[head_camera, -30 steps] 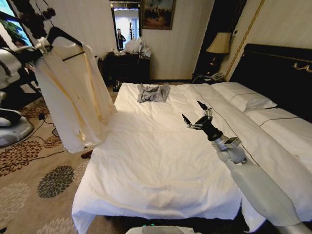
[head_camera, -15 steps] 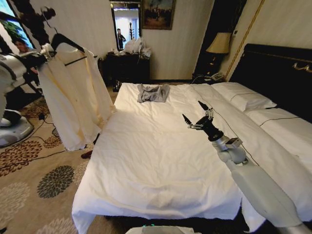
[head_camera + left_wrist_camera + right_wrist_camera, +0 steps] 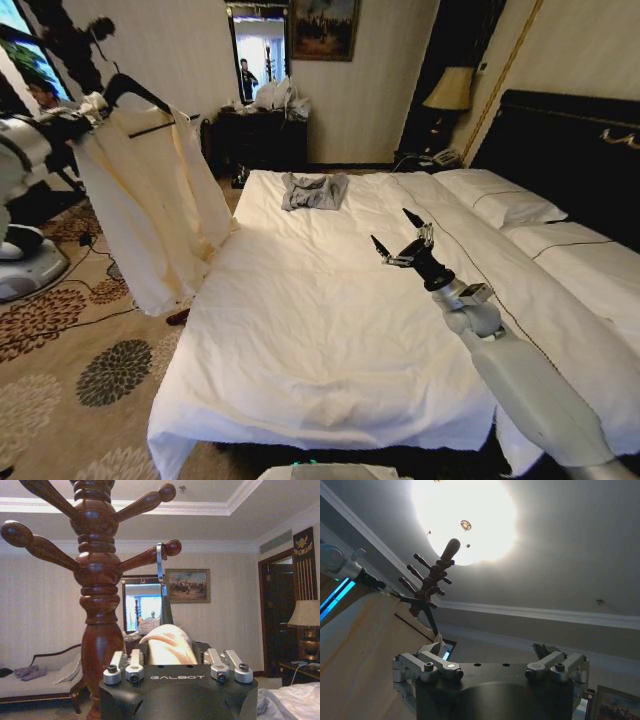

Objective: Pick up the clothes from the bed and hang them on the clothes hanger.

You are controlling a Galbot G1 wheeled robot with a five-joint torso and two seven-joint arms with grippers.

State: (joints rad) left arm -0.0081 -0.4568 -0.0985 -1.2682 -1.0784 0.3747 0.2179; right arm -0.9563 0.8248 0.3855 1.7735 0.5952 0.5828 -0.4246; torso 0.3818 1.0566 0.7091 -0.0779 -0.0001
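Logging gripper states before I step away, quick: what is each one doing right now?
Left gripper: opening to release the hanger, with the shirt on it, beside the bed.
Right gripper: open, empty, above the bed.

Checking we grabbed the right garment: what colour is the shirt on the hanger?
Cream, pale yellow: the shirt hangs on the black hanger beside the bed, clearest in the head view.

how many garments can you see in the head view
2: the cream shirt hanging on the clothes hanger on the coat stand, and a grey garment on the bed.

Glossy turned-wood coat stand (image 3: pixel 97 595), wrinkled thin-cloth shirt (image 3: pixel 150 210)
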